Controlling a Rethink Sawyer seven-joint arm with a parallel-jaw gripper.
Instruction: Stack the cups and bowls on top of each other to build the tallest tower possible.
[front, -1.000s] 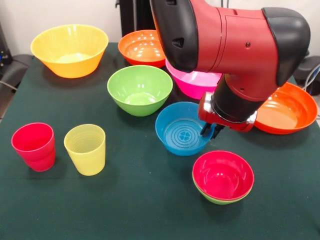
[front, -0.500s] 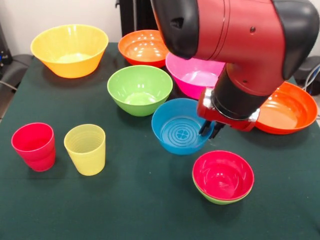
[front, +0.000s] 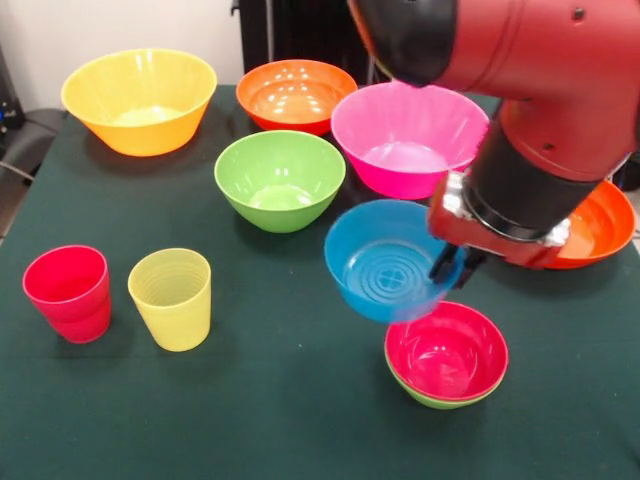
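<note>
My gripper (front: 453, 268) is shut on the right rim of the blue bowl (front: 385, 262) and holds it tilted above the table, just up and left of the tower (front: 446, 354), a red bowl nested in a small light-green one. The red cup (front: 68, 293) and the yellow cup (front: 171, 298) stand upright at the left. A green bowl (front: 279, 179), a pink bowl (front: 408, 138), an orange bowl (front: 295, 95) and a large yellow-orange bowl (front: 139, 99) sit further back. A second orange bowl (front: 598, 225) is partly hidden behind my arm.
The table has a dark green cloth (front: 260, 400). The arm's red and black body (front: 520, 90) fills the upper right and hides part of the table there.
The blue bowl has been lifted off the table and carried right, toward the red bowl. The arm has moved right and now uncovers the pink bowl.
</note>
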